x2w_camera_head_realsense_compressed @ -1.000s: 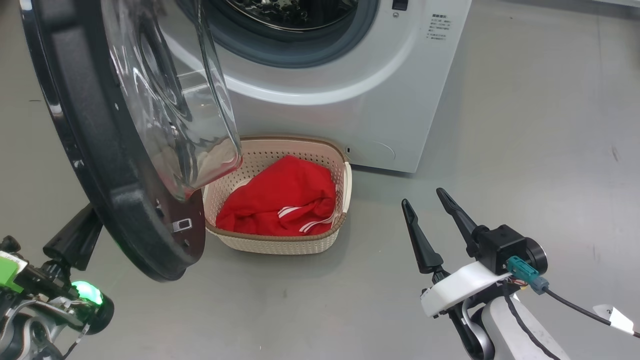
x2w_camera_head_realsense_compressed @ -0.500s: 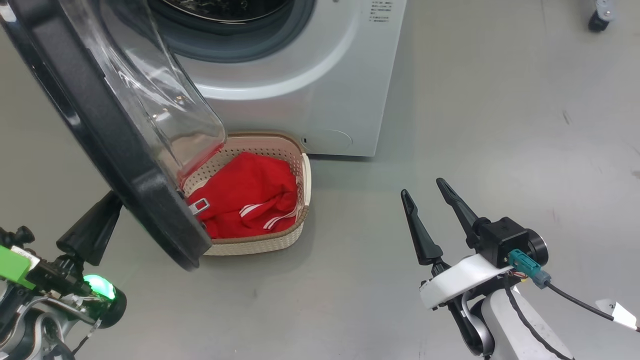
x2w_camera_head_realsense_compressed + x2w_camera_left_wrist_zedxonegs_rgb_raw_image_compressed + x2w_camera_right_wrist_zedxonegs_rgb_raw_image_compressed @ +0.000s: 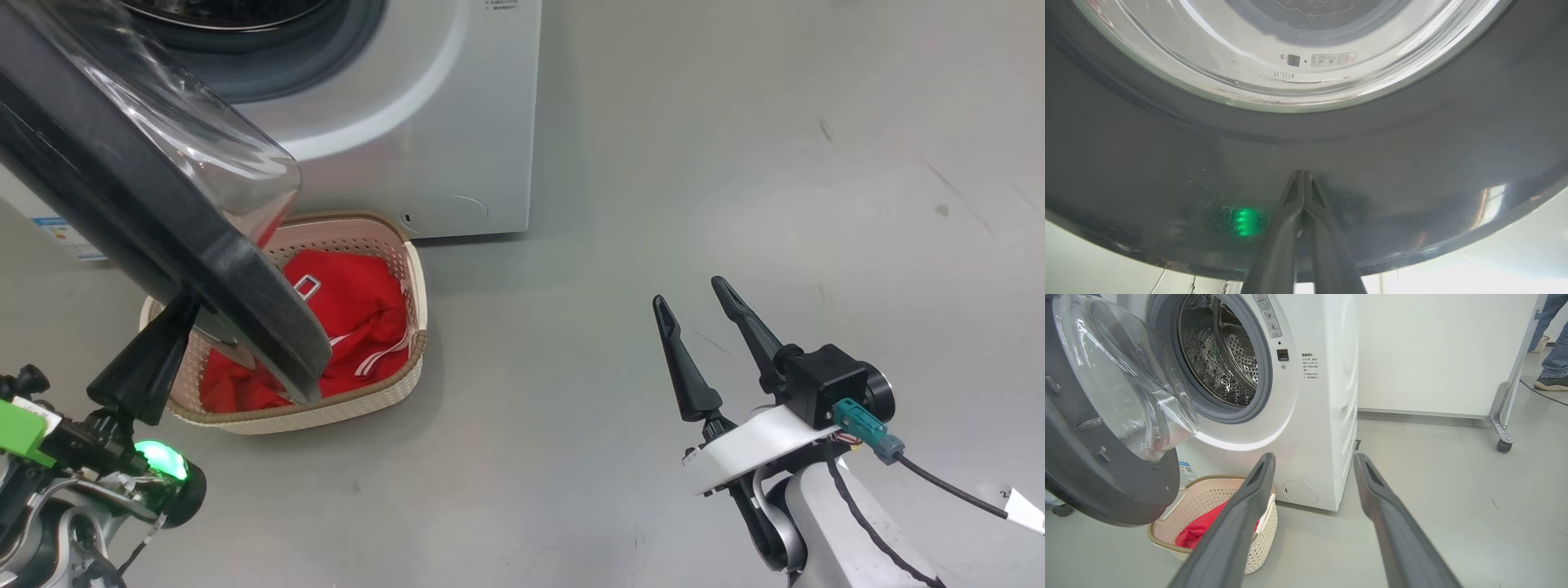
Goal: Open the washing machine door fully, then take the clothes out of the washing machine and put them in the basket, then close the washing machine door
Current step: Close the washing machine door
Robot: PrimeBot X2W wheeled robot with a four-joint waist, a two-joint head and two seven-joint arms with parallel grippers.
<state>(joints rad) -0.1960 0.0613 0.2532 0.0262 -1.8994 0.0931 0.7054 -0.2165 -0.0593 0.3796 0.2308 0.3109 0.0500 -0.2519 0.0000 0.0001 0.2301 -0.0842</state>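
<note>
Two stages done, one to go

Left gripper [image 3: 1303,175], fingers pressed together and empty, meets the black rim of the door [image 3: 163,220]. Right gripper [image 3: 690,292] hangs spread wide, empty, over the floor [image 3: 735,163]. Red clothes [image 3: 359,310] lie in the basket [image 3: 326,412] before the washing machine [image 3: 424,147]; its drum [image 3: 1224,363] looks bare. Closing remains.

washing machine door [image 3: 163,237] swung further over the basket [image 3: 384,392], left gripper [image 3: 1303,179] following behind it

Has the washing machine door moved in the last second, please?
Yes. The round black-rimmed glass door has swung right: its lower edge, earlier at the left end of the cream perforated plastic basket, now crosses its middle.
</note>
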